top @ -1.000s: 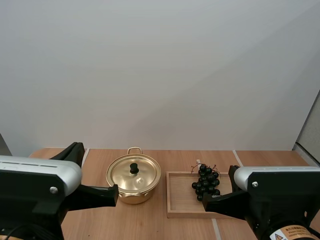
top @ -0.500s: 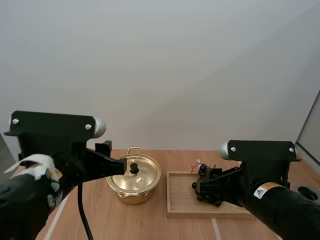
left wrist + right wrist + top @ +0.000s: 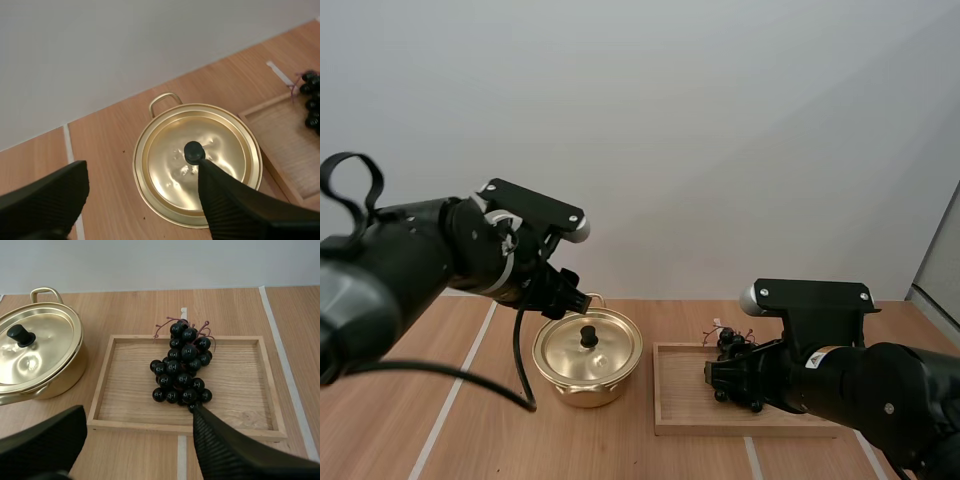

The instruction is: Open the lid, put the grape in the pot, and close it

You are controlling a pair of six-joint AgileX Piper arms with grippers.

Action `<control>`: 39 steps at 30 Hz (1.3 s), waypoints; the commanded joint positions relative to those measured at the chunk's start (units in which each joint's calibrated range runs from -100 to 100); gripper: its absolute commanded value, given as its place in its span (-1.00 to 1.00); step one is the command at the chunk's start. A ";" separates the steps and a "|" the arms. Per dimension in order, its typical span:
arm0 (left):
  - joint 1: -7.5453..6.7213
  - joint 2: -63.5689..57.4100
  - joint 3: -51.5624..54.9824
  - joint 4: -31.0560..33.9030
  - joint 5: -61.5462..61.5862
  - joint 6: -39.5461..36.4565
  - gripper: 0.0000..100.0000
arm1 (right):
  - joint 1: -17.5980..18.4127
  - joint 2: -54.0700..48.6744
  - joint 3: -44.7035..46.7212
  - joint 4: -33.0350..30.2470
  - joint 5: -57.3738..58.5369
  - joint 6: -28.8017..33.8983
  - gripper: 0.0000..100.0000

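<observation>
Golden pot, lid on, stands beside the wooden tray holding the grapes. Left wrist: left gripper gapes wide, empty, over the lid, one finger near its knob. Right wrist: right gripper, equally spread and empty, faces the grapes.

The gold pot, lid on, sits below and beyond the left gripper's 2 fingers, its black knob at 1 tip. The dark grape bunch lies just beyond the right gripper's fingers.
</observation>
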 commanded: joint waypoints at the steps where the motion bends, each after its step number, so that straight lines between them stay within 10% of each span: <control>1: -0.16 7.03 -3.79 -7.12 6.53 7.63 1.00 | -0.19 -0.14 -0.71 0.22 -0.19 -0.23 1.00; 30: -2.67 31.85 -10.56 -3.52 2.60 12.24 1.00 | -0.19 -0.14 -0.71 0.86 -0.93 -0.23 1.00; 35: -2.67 31.85 -10.56 -3.52 4.34 12.24 -0.67 | -0.19 -0.14 -0.71 2.74 -4.90 -0.23 1.00; 39: -2.67 31.85 -10.56 -3.82 6.39 12.24 -1.00 | -0.19 -0.14 -0.71 2.16 -6.30 -0.58 1.00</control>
